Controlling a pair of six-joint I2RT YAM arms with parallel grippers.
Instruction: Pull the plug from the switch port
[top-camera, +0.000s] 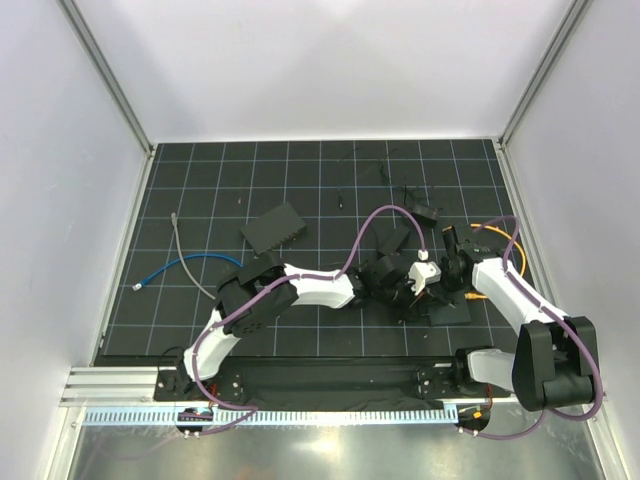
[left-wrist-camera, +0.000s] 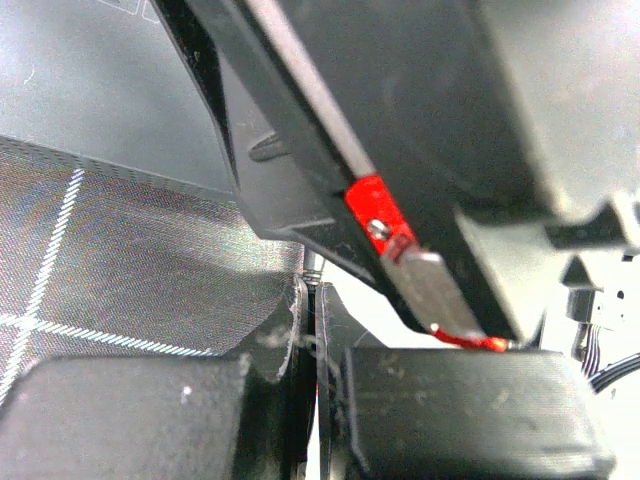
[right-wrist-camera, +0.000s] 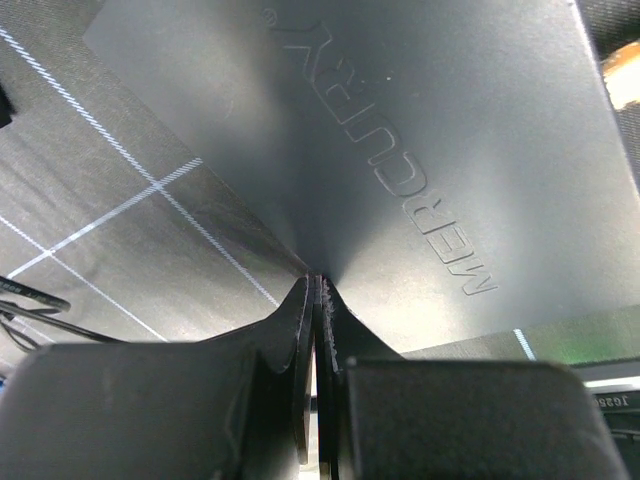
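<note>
The switch (right-wrist-camera: 430, 150) is a flat dark grey box with raised lettering on its lid; in the top view it lies on the mat (top-camera: 449, 313) under both arms. My right gripper (right-wrist-camera: 316, 285) is shut, its tips pressed on the lid with nothing between them. My left gripper (left-wrist-camera: 312, 292) is shut too and holds nothing I can make out, just below a black part with a red tab (left-wrist-camera: 372, 205). From above, the two grippers (top-camera: 400, 288) (top-camera: 436, 290) crowd together over the switch. The plug is in view. An orange cable (top-camera: 477, 297) ends at the switch's right side.
A second black box (top-camera: 272, 228) lies on the mat to the upper left. A blue cable (top-camera: 190, 264) and a grey cable (top-camera: 184, 250) lie at the far left. Small black parts (top-camera: 424, 212) sit behind the switch. White walls enclose the mat.
</note>
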